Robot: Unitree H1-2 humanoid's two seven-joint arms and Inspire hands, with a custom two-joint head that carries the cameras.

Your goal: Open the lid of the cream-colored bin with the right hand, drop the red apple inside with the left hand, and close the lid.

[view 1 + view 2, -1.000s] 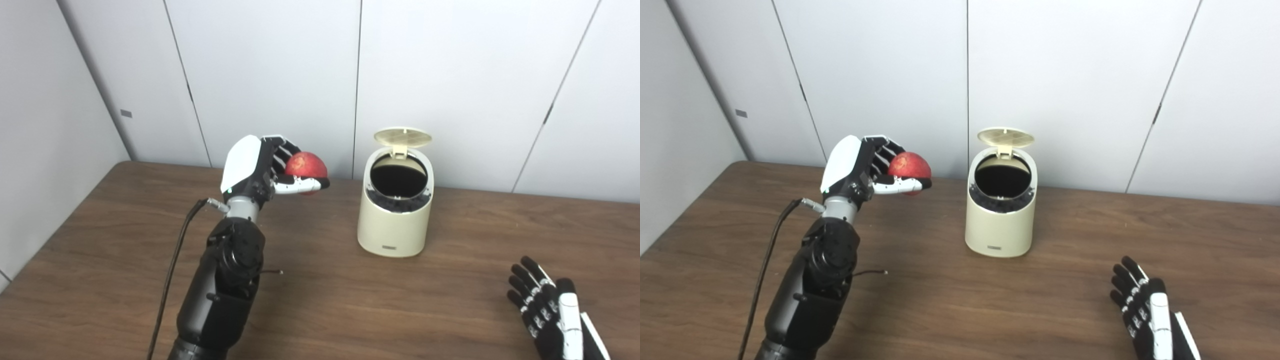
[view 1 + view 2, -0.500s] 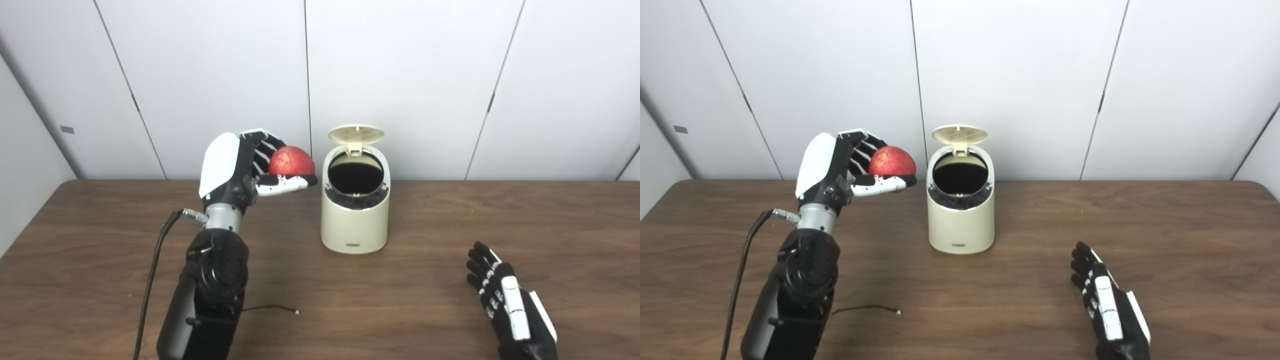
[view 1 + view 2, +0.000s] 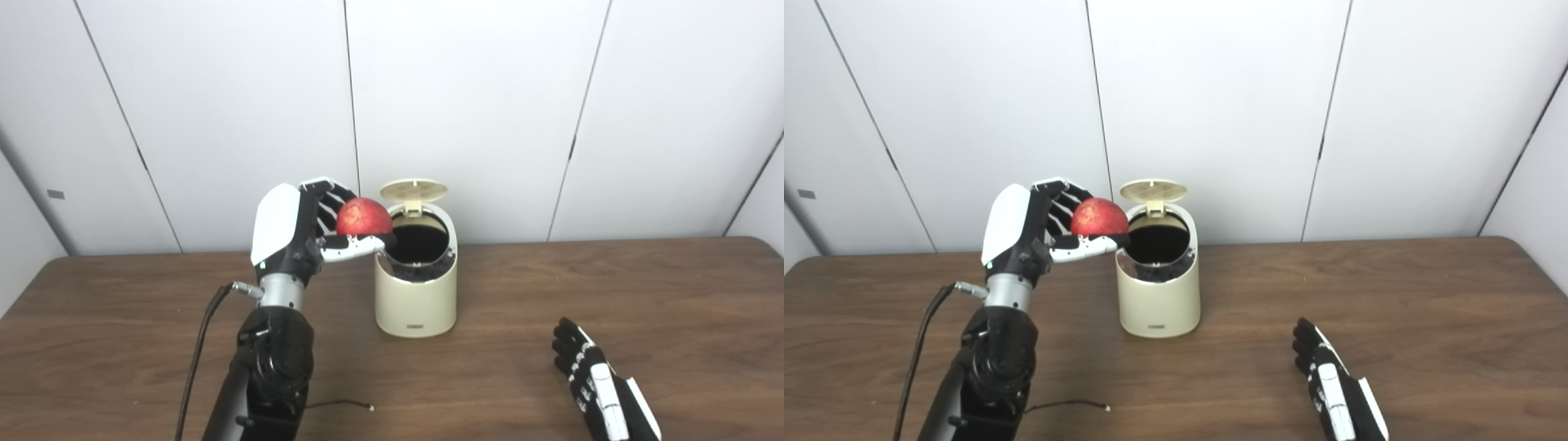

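Lid (image 3: 413, 190) of the cream-colored bin (image 3: 416, 300) is already up, tilted back at the hinge, dark opening exposed — so step one looks done. Left hand (image 3: 300, 229) has its fingers curled round the red apple (image 3: 363, 218), thumb underneath, holding it raised just beside the bin's left rim. From both eye views the apple reads as at the edge of the opening, not yet centred over it & not yet released. Right hand (image 3: 597, 386) hovers low above the worktop (image 3: 643, 294), well apart from the bin, fingers spread, nothing in it.

Left to do, by my read: bring the apple a bit further right over the opening, let go, pull the left hand clear, then get the lid shut. Roughly halfway through, maybe a little past.

A thin cable (image 3: 196, 361) trails by the left arm.
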